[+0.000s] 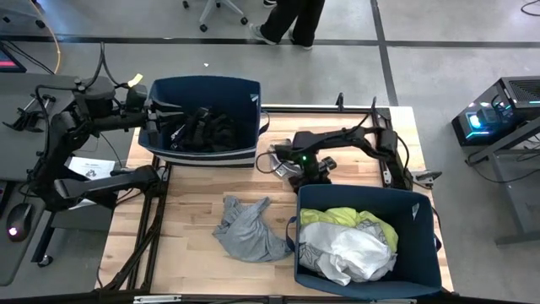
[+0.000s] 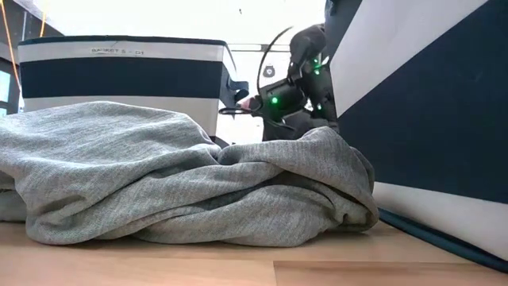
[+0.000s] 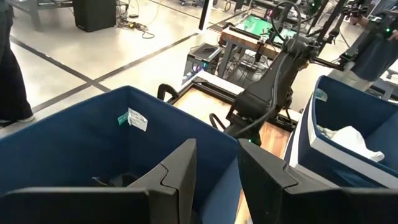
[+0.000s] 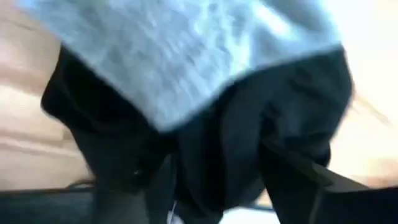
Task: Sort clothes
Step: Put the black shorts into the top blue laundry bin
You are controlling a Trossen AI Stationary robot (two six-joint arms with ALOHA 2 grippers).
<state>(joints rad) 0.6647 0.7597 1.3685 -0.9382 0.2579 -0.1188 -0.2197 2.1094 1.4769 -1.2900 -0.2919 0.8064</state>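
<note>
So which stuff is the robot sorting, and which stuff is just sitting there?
Being sorted:
grey garment on the table
dark clothes in the far bin
yellow garment and white garment in the near bin

Just there:
computer mouse
paper sheet

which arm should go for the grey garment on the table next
Right, probably. The right gripper sits low over the table near the grey garment, and its wrist view shows grey and dark fabric close up. The left gripper hangs over the far bin of dark clothes, jaws open.
</note>
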